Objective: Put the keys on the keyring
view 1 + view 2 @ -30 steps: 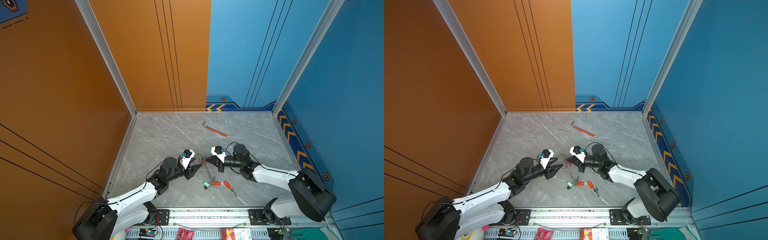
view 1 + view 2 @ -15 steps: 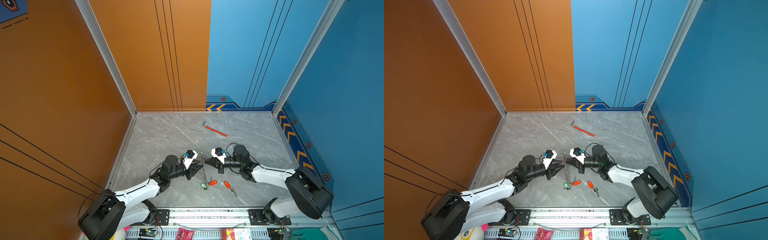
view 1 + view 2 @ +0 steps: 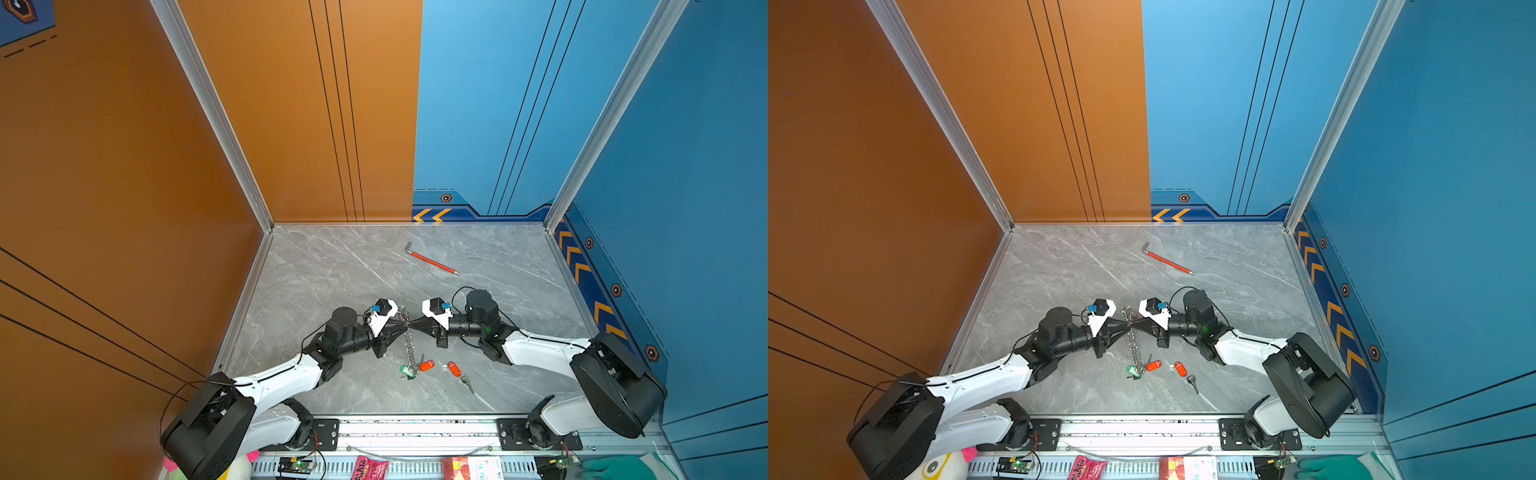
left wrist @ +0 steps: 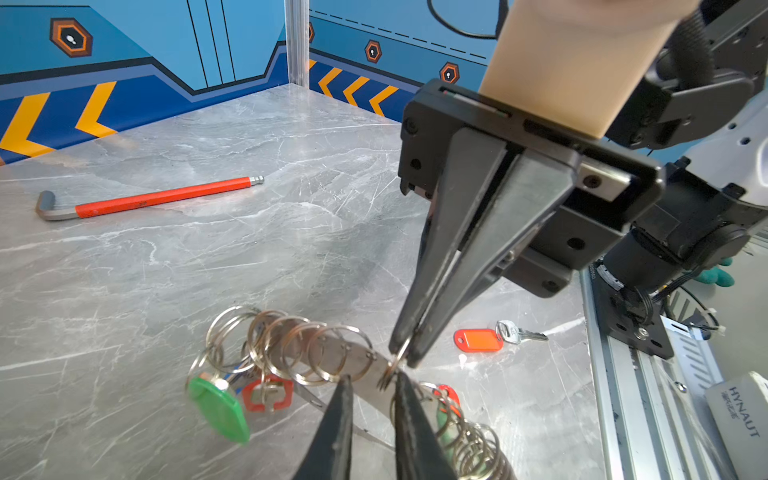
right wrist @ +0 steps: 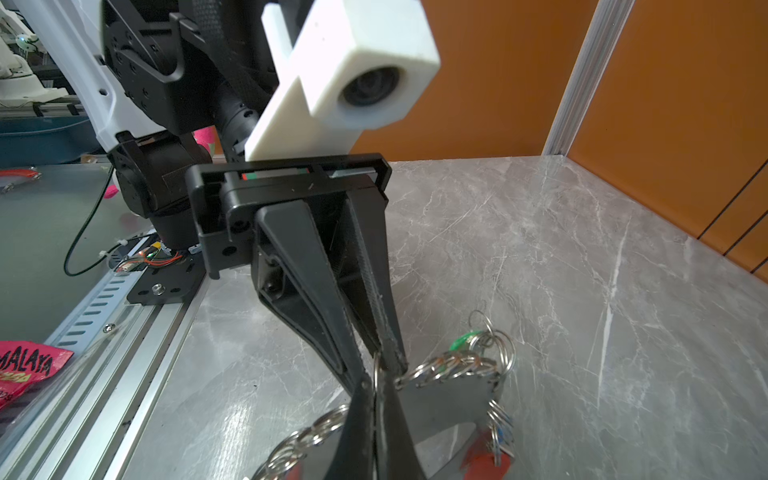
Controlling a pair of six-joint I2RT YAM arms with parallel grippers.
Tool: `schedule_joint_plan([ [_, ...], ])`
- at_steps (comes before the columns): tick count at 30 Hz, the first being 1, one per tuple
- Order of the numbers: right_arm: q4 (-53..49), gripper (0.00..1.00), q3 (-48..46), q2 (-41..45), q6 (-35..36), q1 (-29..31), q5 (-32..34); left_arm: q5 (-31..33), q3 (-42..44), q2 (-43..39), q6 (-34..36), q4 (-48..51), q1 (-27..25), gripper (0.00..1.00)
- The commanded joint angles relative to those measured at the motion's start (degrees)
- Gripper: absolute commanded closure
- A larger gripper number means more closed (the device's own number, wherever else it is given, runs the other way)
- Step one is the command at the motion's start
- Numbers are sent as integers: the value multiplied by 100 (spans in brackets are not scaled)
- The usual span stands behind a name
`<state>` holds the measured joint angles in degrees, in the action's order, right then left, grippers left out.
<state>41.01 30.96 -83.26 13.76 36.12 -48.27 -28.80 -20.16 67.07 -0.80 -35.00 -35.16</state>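
R claw (image 4: 401,359) tight on keyring (image 4: 360,362); L claw (image 4: 372,376) narrow round it, grip unclear.

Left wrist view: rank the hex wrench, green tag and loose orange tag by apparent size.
1. Hex wrench, longest by far.
2. Green tag.
3. Loose orange tag.
The green tag is nearer the camera, so its lead over the orange tag may be only apparent.

Left gripper (image 3: 405,327): moved in from beside the flat grey oval keyring (image 3: 409,347) with silver linked-ring chain to touch that chain; jaws narrowed from wide; arm reaches further.
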Motion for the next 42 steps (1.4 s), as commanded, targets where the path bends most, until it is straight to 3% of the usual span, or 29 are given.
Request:
schedule_joint_plan([
  [1, -308, 100, 24, -32, 185, 59, -156, -173, -82, -44, 96, -86, 53, 80],
  [9, -485, 100, 93, 1, 252, 114, -212, -305, -120, 16, 87, -86, 59, 75],
  [22, -900, 100, 252, 12, 387, 169, -177, -563, -84, -154, 167, -85, -4, 89],
  [42, -1225, 100, 288, 222, 374, 38, 10, 184, 46, -300, 500, -86, -136, 99],
])
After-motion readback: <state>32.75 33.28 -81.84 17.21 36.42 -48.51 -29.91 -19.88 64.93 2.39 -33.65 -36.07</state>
